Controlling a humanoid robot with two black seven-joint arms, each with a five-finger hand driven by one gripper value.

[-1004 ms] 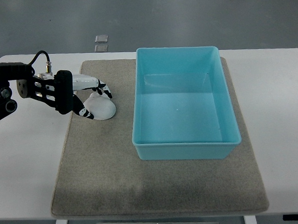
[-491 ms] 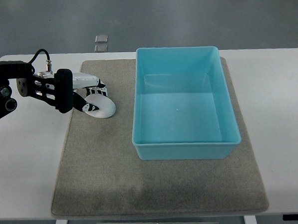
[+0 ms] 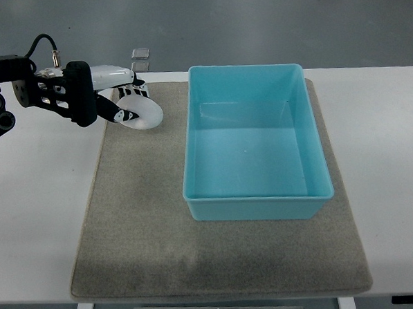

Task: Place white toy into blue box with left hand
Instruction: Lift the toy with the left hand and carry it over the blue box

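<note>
Left hand (image 3: pixel 124 103) comes in from the left edge on a black arm with a cable looping off its top, and it sits over the far left corner of the grey mat (image 3: pixel 148 227). Fingers (image 3: pixel 126 118) are curled in tight around the white toy (image 3: pixel 143 113), black-and-white digits wrapped over its top and near side, so the hand has a firm hold on it. The toy is a rounded white lump, partly hidden by the fingers; its right edge sticks out past them. Cannot tell for sure whether the toy is off the mat or just touching it, though it looks raised. The toy is left of the blue box (image 3: pixel 256 206), near the box's far left corner but apart from it, a strip of mat showing between them. The blue box is an open rectangular tub on the right half of the mat, long side running near to far, nothing visible inside. The mat lies on a white table (image 3: pixel 37 226). Two small clear square tiles (image 3: pixel 140 59) lie on the floor beyond the table's far edge, behind the hand. Right arm does not show anywhere.
</note>
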